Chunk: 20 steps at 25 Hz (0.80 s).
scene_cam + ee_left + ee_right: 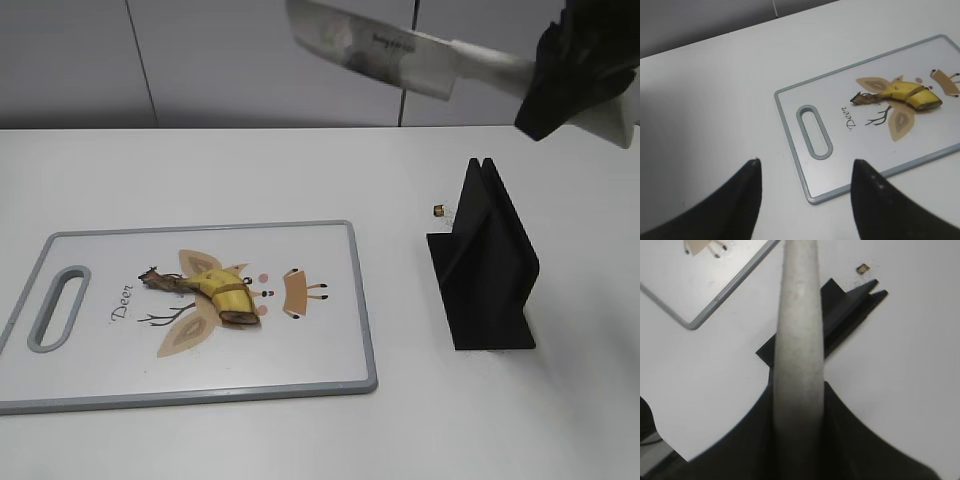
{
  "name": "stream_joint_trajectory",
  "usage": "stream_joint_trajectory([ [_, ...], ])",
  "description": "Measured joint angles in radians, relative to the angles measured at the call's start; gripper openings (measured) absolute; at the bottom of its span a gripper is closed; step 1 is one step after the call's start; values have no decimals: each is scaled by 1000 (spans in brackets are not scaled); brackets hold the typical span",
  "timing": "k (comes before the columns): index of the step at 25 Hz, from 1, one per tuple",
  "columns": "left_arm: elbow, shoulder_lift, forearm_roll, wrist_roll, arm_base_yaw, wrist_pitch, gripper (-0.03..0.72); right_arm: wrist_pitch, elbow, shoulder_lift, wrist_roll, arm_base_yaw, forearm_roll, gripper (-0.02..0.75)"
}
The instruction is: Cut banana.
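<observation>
The right gripper (578, 75) clamps a knife (400, 45) by its handle, high above the table's far right. The banana (220, 290) lies on the cutting board (330, 345) near the middle. The left gripper (805, 200) hangs with fingers spread, holding nothing.

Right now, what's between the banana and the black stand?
In the exterior view, only board and bare table lie between banana and black stand.

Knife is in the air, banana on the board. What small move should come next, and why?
Probably carry the knife left and down toward the banana. The right gripper holds it high above the black stand, well right of the cutting board.
</observation>
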State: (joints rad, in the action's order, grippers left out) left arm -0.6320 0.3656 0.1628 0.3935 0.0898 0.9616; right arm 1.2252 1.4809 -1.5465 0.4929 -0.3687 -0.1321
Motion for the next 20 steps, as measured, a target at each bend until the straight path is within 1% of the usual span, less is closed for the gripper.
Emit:
stream_joint_trajectory([
  [4, -86, 194, 34, 125, 0, -13, 545, 0, 6, -59, 233, -1, -82, 161],
  [7, -167, 334, 50, 242, 17, -9, 545, 1, 39, -111, 306, -1, -100, 161],
  [11, -292, 505, 53, 384, 87, 17, 545, 1, 110, -196, 397, -3, -104, 161],
  [16, -451, 707, 39, 483, 194, 53, 545, -1, 168, -283, 526, -33, -110, 161],
  [20, -535, 849, 35, 573, 271, 82, 545, -2, 176, -329, 595, -68, -116, 161],
])
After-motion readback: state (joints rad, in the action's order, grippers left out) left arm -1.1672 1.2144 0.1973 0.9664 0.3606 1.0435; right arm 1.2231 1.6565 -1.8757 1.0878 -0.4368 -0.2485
